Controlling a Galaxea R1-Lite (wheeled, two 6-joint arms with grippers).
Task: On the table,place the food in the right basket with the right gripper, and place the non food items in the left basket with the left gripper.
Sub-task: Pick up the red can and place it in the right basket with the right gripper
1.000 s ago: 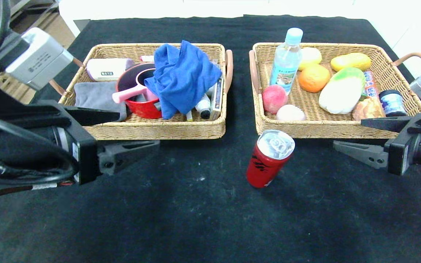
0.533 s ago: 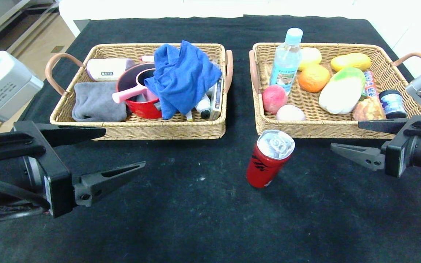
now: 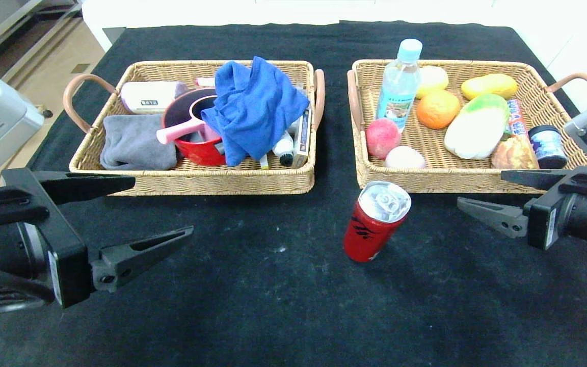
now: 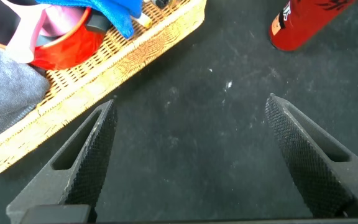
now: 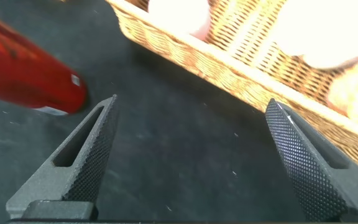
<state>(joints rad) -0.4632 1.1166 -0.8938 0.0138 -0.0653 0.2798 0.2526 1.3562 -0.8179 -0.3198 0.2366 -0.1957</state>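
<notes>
L claw (image 3: pixel 163 209) pulled back, wide | R claw (image 3: pixel 482 191) wide nr red can (image 3: pixel 375 221)

Head view: from high above, looking forward and down over the black cloth-covered table (image 3: pixel 283 311), both tan wicker baskets side by side farther off. Left wrist view: close and low, facing down past two black textured fingers (image 4: pixel 82 158) onto cloth, catching the left tan wicker basket's front wall (image 4: pixel 104 71). Right wrist view: equally near, facing the right wicker basket's wall (image 5: pixel 241 78). Shared by all three: the red can with silver top (image 3: pixel 375 221) (image 4: pixel 306 25) (image 5: pixel 27 78), standing on the cloth.
</notes>
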